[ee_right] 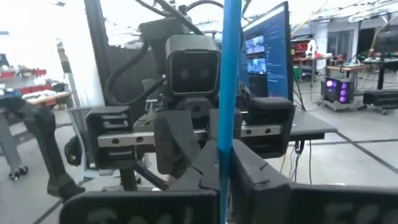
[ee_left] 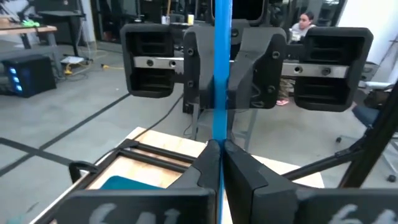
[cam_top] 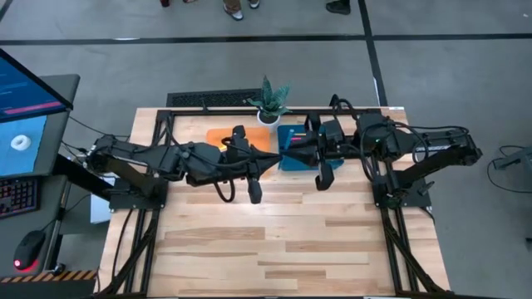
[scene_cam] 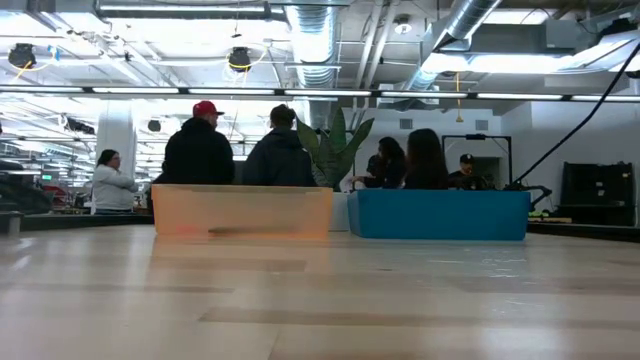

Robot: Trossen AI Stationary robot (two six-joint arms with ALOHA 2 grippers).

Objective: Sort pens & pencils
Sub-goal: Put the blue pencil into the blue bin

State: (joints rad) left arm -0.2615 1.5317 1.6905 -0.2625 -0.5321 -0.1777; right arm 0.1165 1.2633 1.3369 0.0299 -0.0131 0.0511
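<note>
A blue pen (ee_left: 221, 74) stands upright between the pressed-together fingers of the left end effector (ee_left: 221, 163), pinched low on its shaft. In the right wrist view the same pen (ee_right: 229, 68) rises between the fingers of the right end effector (ee_right: 225, 167), which also pinch it. The two end effectors face each other, raised above the far middle of the table (cam_top: 274, 241), between the orange tray (scene_cam: 242, 211) and the blue tray (scene_cam: 438, 215). From above, the arms hide only parts of both trays. Both ends of the pen are cut off in the wrist views. The tray walls hide any contents in the low view.
</note>
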